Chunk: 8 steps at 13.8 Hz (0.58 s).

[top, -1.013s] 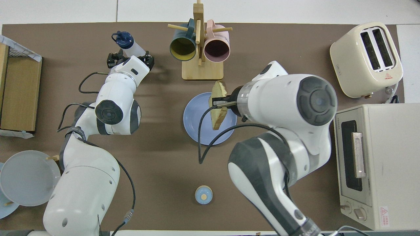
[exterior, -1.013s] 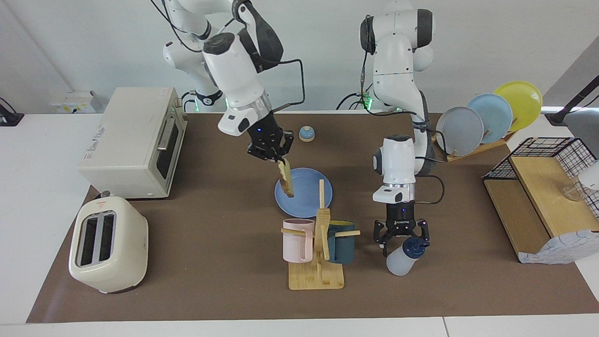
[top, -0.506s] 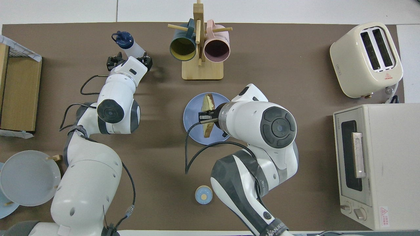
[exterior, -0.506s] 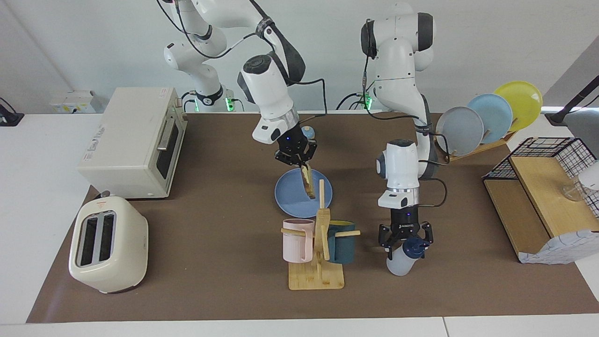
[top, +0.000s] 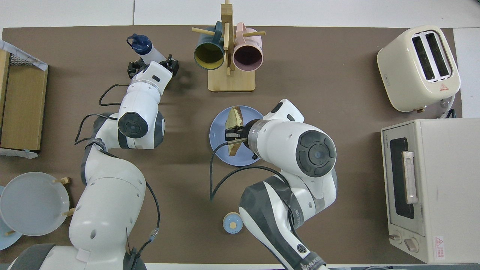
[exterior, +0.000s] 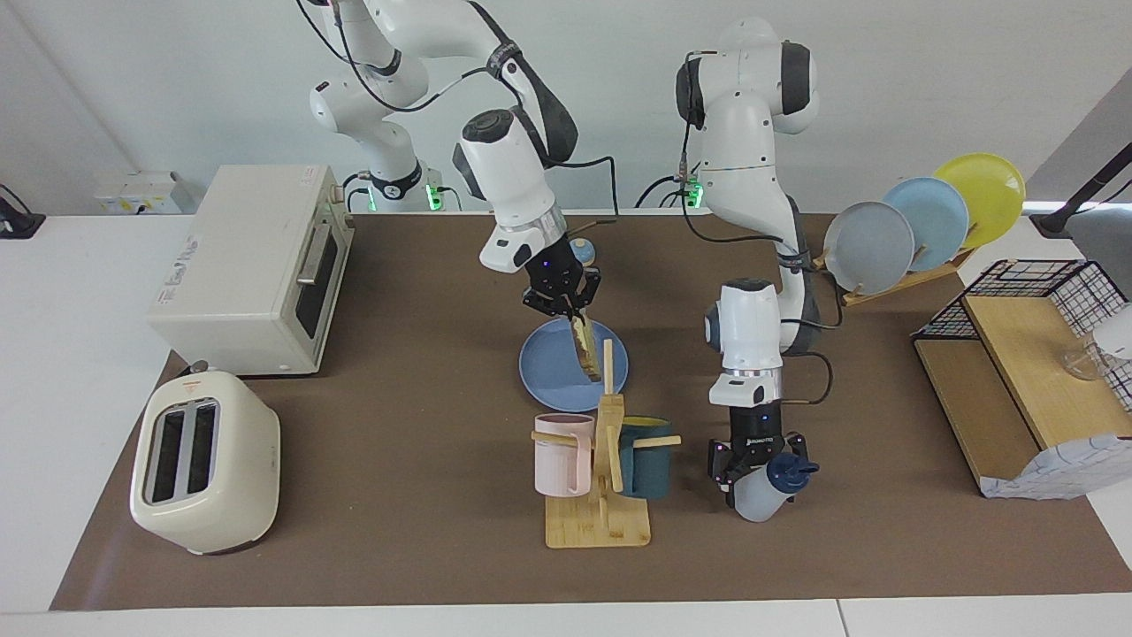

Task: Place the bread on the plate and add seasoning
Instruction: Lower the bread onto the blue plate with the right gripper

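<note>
The right gripper point(exterior: 575, 311) hangs low over the round flat periwinkle-blue plate point(exterior: 548, 376), its fingers pinched on the squarish slice of toasted tan bread point(exterior: 583, 347), which stands on edge with its lower corner at or above the plate's surface; whether it touches cannot be told. From overhead the bread point(top: 235, 119) shows edge-on across the plate point(top: 219, 129), with the right gripper point(top: 233, 135) clamped across its middle. The plate lies mid-table, nearer to the robots than the wooden mug tree point(exterior: 605, 469) that carries a pink mug point(exterior: 561, 454) and a dark teal mug point(exterior: 645, 456). Toward the left arm's end of the table, beside the mug tree, the left gripper point(exterior: 747, 462) is down at table level with its fingers spread wide on either side of the small translucent white plastic seasoning bottle with a navy-blue flip cap point(exterior: 768, 484). The bottle leans, its cap tipped away from the mug tree. Overhead, the seasoning bottle point(top: 147, 51) pokes out past the left gripper point(top: 153, 65).
</note>
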{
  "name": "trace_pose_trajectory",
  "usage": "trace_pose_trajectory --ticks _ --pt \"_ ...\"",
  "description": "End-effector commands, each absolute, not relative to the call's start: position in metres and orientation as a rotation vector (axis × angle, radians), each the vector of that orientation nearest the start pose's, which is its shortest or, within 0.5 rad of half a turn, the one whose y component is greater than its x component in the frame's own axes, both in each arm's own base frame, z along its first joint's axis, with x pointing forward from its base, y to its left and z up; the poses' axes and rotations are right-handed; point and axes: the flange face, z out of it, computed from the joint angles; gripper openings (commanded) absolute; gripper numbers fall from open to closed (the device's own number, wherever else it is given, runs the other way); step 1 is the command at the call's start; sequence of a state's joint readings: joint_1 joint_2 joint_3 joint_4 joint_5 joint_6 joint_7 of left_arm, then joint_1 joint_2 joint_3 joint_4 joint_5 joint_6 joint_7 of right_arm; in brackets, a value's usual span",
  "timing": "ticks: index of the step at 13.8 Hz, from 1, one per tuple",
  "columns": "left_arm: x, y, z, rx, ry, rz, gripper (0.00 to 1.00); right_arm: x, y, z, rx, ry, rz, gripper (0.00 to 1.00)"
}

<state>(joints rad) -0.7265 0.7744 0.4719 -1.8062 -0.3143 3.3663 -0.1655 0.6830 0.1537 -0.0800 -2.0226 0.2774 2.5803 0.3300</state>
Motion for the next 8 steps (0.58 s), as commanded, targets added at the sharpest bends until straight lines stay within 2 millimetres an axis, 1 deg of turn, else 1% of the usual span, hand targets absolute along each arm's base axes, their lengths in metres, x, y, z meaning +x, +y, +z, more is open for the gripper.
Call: trace_pose_trajectory --ticks 1,2,3,4,5,6,7,8 --pt "0.672 -0.199 0.26 -2.814 0.021 -1.42 0.99 0.497 0.363 0.403 -2.737 -0.108 -0.426 0.0" --pt "0.672 -0.199 0.261 -2.812 0.026 -1.421 0.85 0.498 0.362 0.401 -2.741 -0.108 -0.421 0.0" --pt "0.671 -0.198 0.258 -2.81 0.035 -1.411 0.41 0.5 0.359 0.401 -2.745 -0.11 -0.416 0.0" --pt "0.671 -0.196 0.259 -2.808 0.041 -1.404 0.13 0.505 0.351 0.4 -2.753 -0.089 -0.409 0.0" --pt "0.67 -0.198 0.264 -2.813 0.047 -1.401 0.0 0.51 0.341 0.399 -2.763 -0.071 -0.395 0.0" --pt "0.669 -0.197 0.268 -2.812 0.056 -1.399 0.0 0.515 0.332 0.397 -2.773 -0.05 -0.383 0.0" --pt "0.668 -0.193 0.266 -2.809 0.063 -1.388 0.0 0.516 0.328 0.397 -2.777 -0.046 -0.377 0.0" --pt "0.668 -0.193 0.266 -2.808 0.067 -1.386 0.0 0.514 0.325 0.392 -2.784 -0.04 -0.367 0.0"
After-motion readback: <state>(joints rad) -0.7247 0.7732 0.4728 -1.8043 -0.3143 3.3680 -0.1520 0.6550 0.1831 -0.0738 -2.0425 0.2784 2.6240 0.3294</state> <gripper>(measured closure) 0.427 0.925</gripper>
